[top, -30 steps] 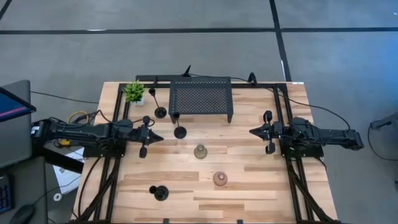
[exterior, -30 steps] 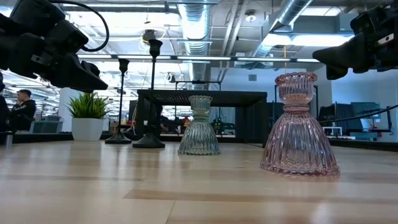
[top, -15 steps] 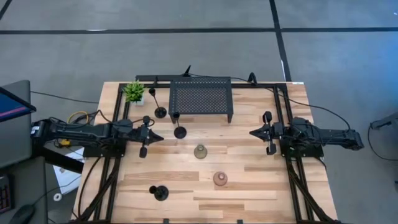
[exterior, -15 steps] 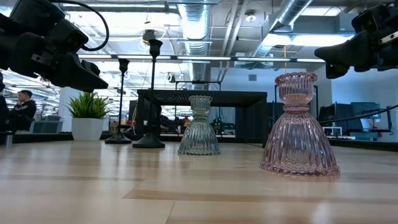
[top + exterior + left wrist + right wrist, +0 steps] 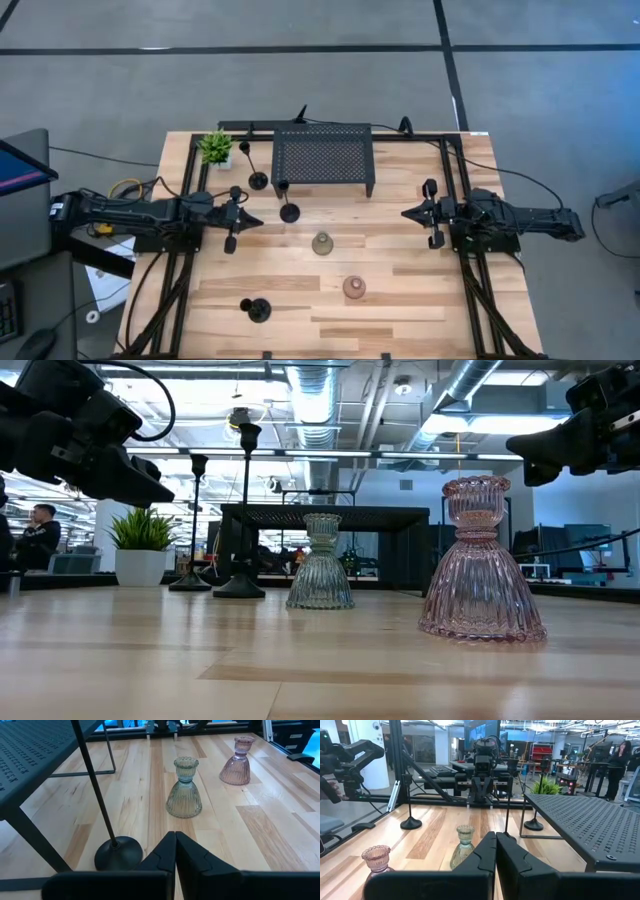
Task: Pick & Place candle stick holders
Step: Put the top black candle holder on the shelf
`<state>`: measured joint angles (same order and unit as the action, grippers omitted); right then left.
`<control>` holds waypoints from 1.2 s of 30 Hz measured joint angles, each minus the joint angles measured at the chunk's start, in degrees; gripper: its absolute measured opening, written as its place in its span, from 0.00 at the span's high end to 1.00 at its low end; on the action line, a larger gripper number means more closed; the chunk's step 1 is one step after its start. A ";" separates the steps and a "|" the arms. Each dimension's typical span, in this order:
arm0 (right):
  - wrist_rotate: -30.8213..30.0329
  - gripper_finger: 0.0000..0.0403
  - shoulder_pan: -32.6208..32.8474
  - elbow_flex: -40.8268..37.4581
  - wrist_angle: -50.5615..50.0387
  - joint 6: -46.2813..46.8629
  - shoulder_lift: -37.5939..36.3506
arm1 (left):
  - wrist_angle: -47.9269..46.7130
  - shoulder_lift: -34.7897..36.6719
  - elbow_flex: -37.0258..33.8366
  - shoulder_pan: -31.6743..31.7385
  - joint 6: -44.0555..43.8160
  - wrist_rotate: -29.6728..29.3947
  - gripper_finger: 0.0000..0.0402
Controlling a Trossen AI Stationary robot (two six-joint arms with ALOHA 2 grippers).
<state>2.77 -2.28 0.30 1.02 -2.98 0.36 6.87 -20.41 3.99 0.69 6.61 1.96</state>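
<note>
Three slim black candle stick holders stand on their round bases: one (image 5: 258,180) just left of the stand, another (image 5: 290,212) in front of its left corner, the third (image 5: 258,310) near the front left. A greenish glass holder (image 5: 322,243) stands mid-table and a pinkish one (image 5: 354,288) nearer the front. My left gripper (image 5: 258,221) hovers shut at the left side, pointing level toward the black holder (image 5: 119,853) and greenish holder (image 5: 184,787). My right gripper (image 5: 405,212) hovers shut at the right side, facing the greenish holder (image 5: 464,845) and pinkish holder (image 5: 376,859). Neither gripper touches anything.
A black perforated metal stand (image 5: 322,155) sits at the table's far middle, with a small green potted plant (image 5: 215,147) at the far left. Black frame rails (image 5: 190,180) run along the left, far and right sides. Bare wood (image 5: 400,300) lies between the glass holders and the front edge.
</note>
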 joint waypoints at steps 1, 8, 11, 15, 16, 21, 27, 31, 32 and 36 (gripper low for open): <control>0.00 1.00 0.00 0.00 0.00 0.00 0.00 | 0.01 -0.01 0.00 0.02 0.00 0.00 0.98; 0.08 1.00 -0.02 0.00 0.35 -0.01 0.00 | 0.14 -0.02 0.00 -0.01 0.00 0.00 0.98; 0.17 1.00 -0.02 0.00 0.72 0.00 -0.02 | 0.54 0.00 0.00 -0.01 -0.01 -0.02 0.98; 0.17 1.00 -0.02 0.00 0.70 -0.01 -0.02 | 0.67 -0.02 0.00 0.02 -0.07 0.00 0.98; 0.17 1.00 -0.02 0.00 0.70 -0.01 -0.02 | 0.76 -0.01 0.00 0.00 -0.55 0.00 0.98; 0.17 1.00 -0.02 0.00 0.70 0.00 -0.02 | 1.11 -0.02 0.00 0.01 -1.47 0.00 0.98; 0.18 1.00 -0.02 0.00 0.72 0.05 -0.02 | 1.66 -0.02 0.00 0.02 -4.11 0.00 0.98; 0.19 1.00 -0.02 0.00 0.72 5.56 -0.02 | 2.44 -0.02 0.00 0.02 -9.94 0.00 0.98; 0.19 1.00 -0.02 0.00 0.72 7.06 -0.02 | 2.61 0.00 0.00 0.01 -10.01 0.00 0.98; 0.19 1.00 -0.02 0.00 0.72 8.83 -0.02 | 2.75 -0.02 0.00 0.02 -10.03 0.00 0.98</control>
<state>2.96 -2.31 0.30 1.74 5.84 0.34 9.62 -20.43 3.99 0.71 -3.42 1.96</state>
